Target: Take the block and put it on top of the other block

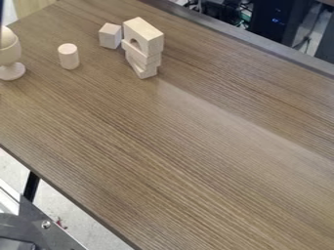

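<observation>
Here we are at the far side of the table (176, 141), and the eye goes straight to the stack (149, 61). An arch-shaped block (147, 35) sits on top, its opening turned to the side, with more wooden pieces layered beneath it. It looks placed so that its legs bear on the piece below and leave a flat top, which should make a decent seat for another block.

Right by it is the cube (110, 36), low on the table and so near the stack that I can't call whether they touch. The cylinder (68, 56) stands upright on its flat end, a little apart, sensibly set so it won't roll. Over at the left edge there's a rounded wooden piece (10, 51) on a footed base.

Which block is the one to take? The call doesn't say (the cube is my guess), but one block already rests on another — so whether the job is still to be done or not, I can't say. As for the hand, I cannot tell whether it is spread, pressed together or pinching anything. Any further placing wants a gentle touch — that narrow stack could topple.
</observation>
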### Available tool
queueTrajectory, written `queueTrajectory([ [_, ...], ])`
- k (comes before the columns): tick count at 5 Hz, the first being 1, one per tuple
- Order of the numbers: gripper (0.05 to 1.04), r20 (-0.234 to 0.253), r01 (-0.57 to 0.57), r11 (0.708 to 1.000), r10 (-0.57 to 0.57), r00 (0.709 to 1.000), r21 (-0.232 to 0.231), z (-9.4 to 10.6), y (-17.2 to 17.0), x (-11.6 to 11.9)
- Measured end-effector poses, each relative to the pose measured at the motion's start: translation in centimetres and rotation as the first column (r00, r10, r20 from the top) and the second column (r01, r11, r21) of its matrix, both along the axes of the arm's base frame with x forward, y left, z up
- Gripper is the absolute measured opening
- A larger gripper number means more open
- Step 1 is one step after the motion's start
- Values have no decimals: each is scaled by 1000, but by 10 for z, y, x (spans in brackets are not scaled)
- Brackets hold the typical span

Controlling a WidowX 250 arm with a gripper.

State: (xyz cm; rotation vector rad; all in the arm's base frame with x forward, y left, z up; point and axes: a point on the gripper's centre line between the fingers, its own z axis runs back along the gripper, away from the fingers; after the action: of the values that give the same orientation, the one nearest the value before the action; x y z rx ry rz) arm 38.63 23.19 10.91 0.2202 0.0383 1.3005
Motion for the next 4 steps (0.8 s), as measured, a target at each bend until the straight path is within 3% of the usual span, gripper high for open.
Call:
queueTrajectory([
  [1,999,39,28,999,-27,999,-32,-2,4,7],
  [2,999,78,-108,989,115,990,-97,-29,6,2],
  [3,999,144,-269,951,291,946,-153,-43,-4,-4],
  [4,999,140,-396,892,430,892,-220,-57,-11,-8],
])
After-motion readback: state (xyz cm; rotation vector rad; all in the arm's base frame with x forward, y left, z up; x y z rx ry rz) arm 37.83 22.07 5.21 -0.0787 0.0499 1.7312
